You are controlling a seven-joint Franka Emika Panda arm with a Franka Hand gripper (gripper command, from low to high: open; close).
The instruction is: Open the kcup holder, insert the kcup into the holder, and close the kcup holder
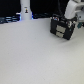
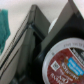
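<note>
From my station I see the arm's end effector (image 1: 71, 20) hanging just above the kcup holder (image 1: 62, 27) — the black drawer unit near the bench's (image 1: 35, 57) far edge. In the wrist view the kcup (image 2: 66, 62) fills the foreground beside the holder's dark panels; I cannot tell the jaws' width. A white post (image 1: 26, 11) stands well apart.
</note>
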